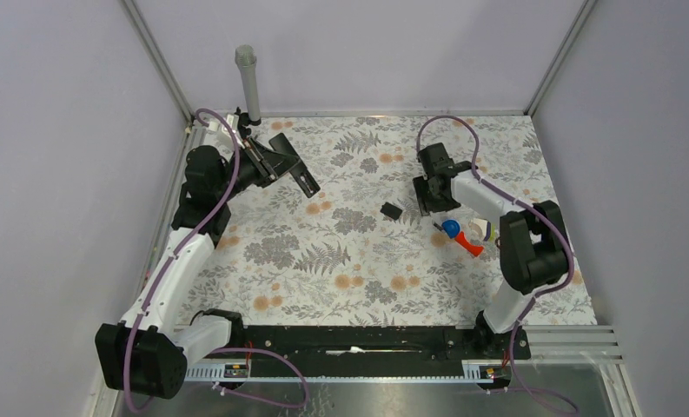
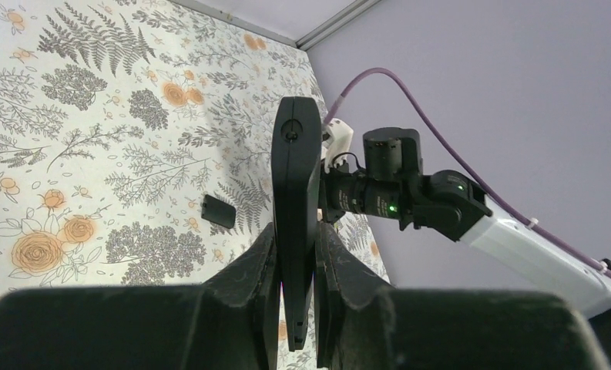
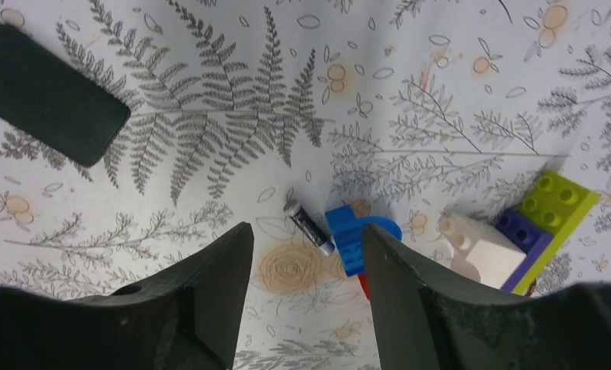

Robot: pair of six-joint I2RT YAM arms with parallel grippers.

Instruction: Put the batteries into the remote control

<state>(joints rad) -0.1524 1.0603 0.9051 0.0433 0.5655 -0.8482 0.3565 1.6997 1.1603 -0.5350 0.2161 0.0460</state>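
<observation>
Near the far-left corner, my left claw (image 2: 296, 258) clamps the remote control (image 2: 296, 173). Toward the right edge, my right claw (image 3: 306, 250) gapes wide over the battery (image 3: 310, 227).

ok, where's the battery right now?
Right side of the table. In the right wrist view the battery lies on the mat, framed between the fingers of the open right hand, just left of the blue toy piece.
</observation>
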